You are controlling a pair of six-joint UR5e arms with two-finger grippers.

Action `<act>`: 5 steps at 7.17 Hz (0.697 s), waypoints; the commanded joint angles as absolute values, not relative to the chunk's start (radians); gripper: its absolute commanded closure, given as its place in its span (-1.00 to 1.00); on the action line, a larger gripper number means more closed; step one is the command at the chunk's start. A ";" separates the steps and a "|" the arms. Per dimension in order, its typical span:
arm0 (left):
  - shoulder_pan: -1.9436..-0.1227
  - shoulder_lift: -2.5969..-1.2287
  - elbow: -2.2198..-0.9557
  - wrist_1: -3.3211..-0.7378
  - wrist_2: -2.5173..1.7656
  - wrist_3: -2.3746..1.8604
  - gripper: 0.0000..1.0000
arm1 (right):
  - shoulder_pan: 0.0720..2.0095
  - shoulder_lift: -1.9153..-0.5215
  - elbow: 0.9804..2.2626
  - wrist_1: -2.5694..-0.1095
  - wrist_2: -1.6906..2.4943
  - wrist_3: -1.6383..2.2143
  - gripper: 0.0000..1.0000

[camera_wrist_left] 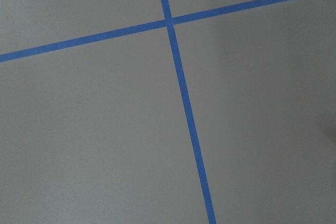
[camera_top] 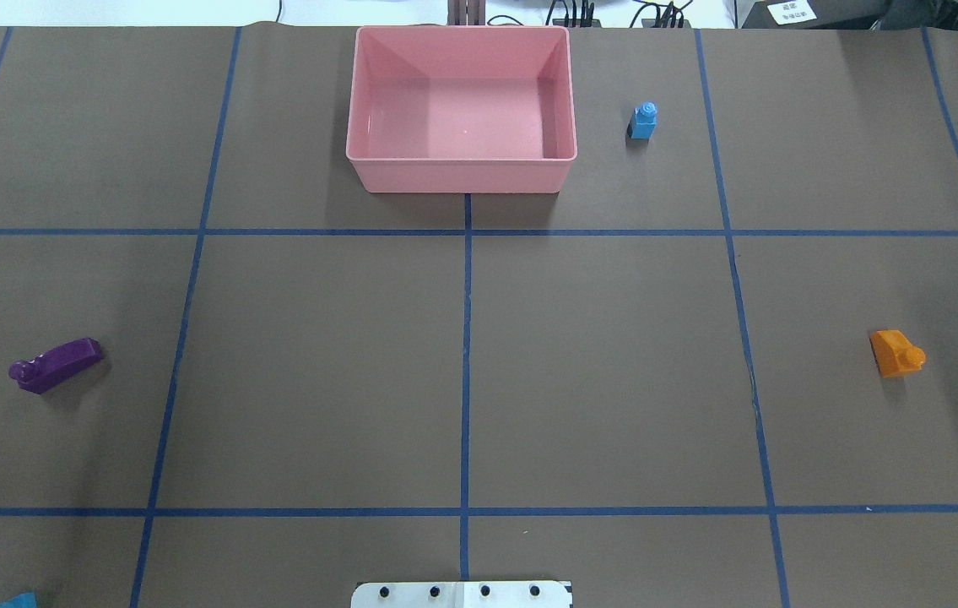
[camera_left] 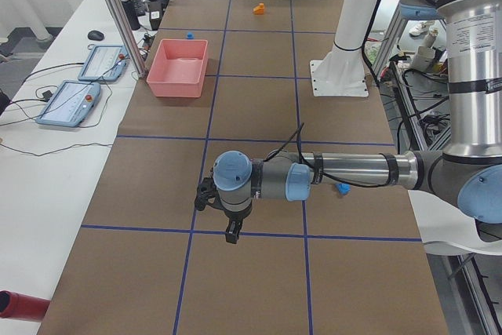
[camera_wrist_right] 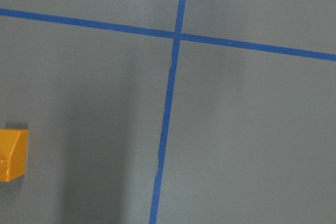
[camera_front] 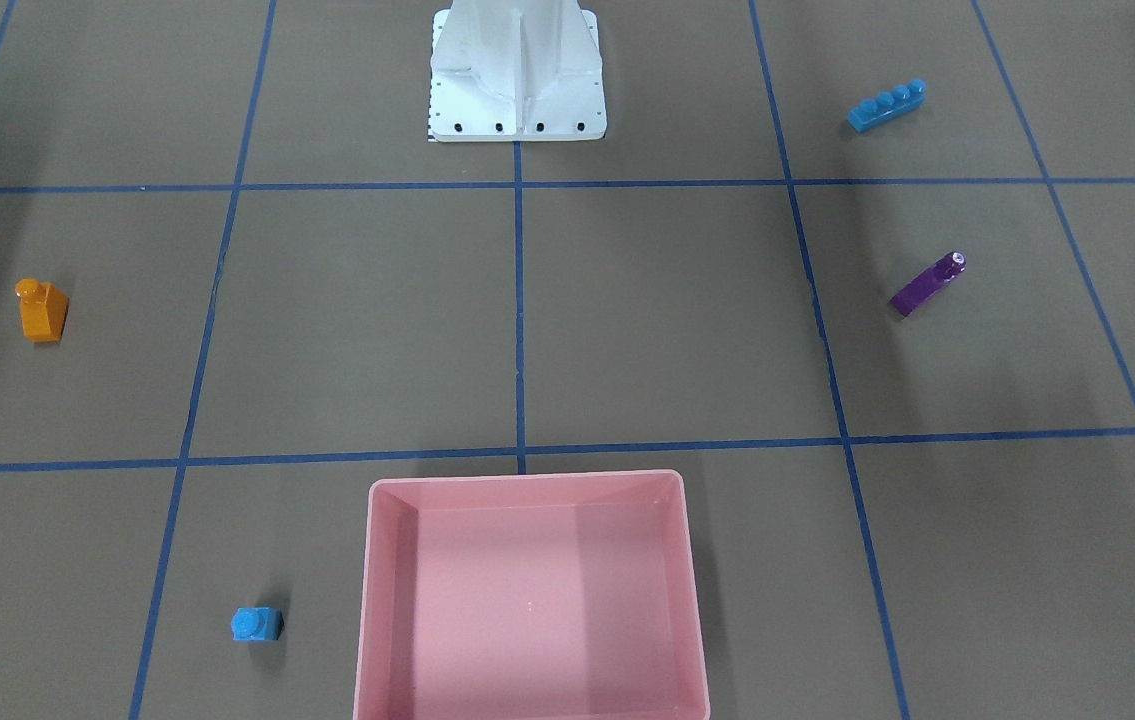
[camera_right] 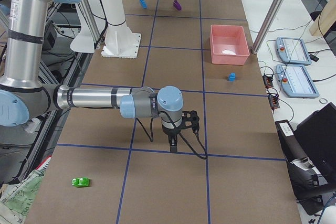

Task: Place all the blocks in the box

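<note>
**While both arms hang over bare paper, all five blocks lie outside the box**

Your table (camera_top: 614, 380) is covered in brown paper, ruled into large squares by blue tape (camera_top: 466, 371). The pink box (camera_top: 460, 176) sits at the edge far from the white robot base (camera_front: 517, 80), on the central tape line. The small blue block (camera_top: 644, 120) stands near it on the robot's right, not touching. The orange block (camera_top: 896, 353) lies well out on that same side, and the green block (camera_right: 80, 182) lies at that far end of the table. On the robot's left you have the purple block (camera_top: 56, 365), with the long blue block (camera_front: 886, 105) closer to the base.

The left gripper (camera_left: 233, 233) and the right gripper (camera_right: 174, 145) both point down above the paper, close to tape lines. They show only in the side views, so you cannot tell how their jaws stand. The right wrist view catches the orange block at its left edge.

Beside the table runs a white side table (camera_left: 47, 154) with two teach pendants (camera_left: 69, 103), a mouse (camera_left: 95, 34) and loose cables.
</note>
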State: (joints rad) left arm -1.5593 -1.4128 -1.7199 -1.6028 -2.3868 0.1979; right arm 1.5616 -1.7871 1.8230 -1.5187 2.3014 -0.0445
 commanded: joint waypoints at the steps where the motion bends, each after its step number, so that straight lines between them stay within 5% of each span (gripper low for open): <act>1: -1.560 -1.408 -1.733 -1.606 -2.384 0.199 -1.00 | 1.562 -1.787 1.828 -1.519 2.312 -0.044 -1.00; 5: -1.562 -1.411 -1.733 -1.609 -2.390 0.198 -1.00 | 1.510 -1.784 1.884 -1.476 2.376 0.007 -1.00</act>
State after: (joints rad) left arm -1.5613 -1.4105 -1.7332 -1.6090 -2.3893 0.1979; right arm 1.5430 -1.7853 1.8744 -1.4902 2.3555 -0.0321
